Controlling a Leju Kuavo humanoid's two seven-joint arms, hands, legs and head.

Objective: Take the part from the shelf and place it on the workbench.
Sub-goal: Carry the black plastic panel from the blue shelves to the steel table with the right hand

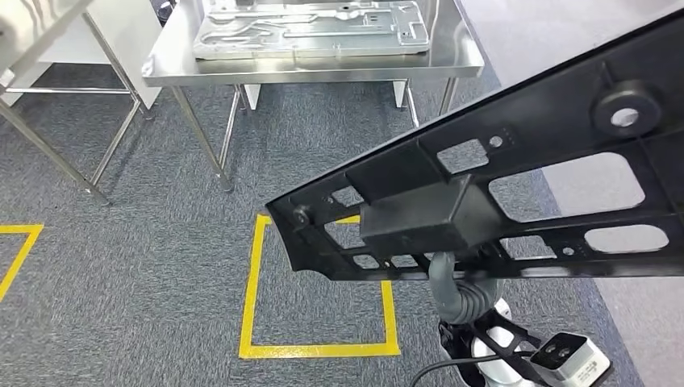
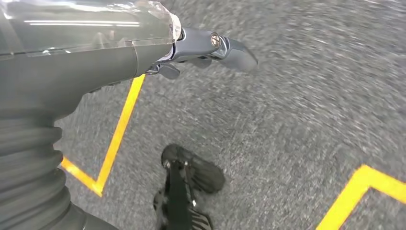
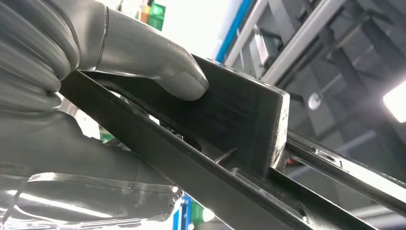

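A long black part point(image 1: 500, 201), a frame with cut-outs and a box-shaped block at its middle, crosses the right half of the head view, tilted up to the right. My right hand point(image 3: 143, 62) grips it from beneath, thumb pressed on the block point(image 3: 239, 124); its grey ribbed wrist point(image 1: 461, 292) shows under the part. The steel workbench point(image 1: 314, 66) stands ahead at the top of the head view, some way off across the carpet. My left hand point(image 2: 206, 50) hangs over the carpet, fingers apart and holding nothing.
A flat silver metal plate point(image 1: 310, 28) lies on the workbench top. A yellow tape square point(image 1: 254, 290) marks the grey carpet in front of it. The legs of another steel frame point(image 1: 48, 153) stand at the left, with more yellow tape point(image 1: 16, 250) nearby.
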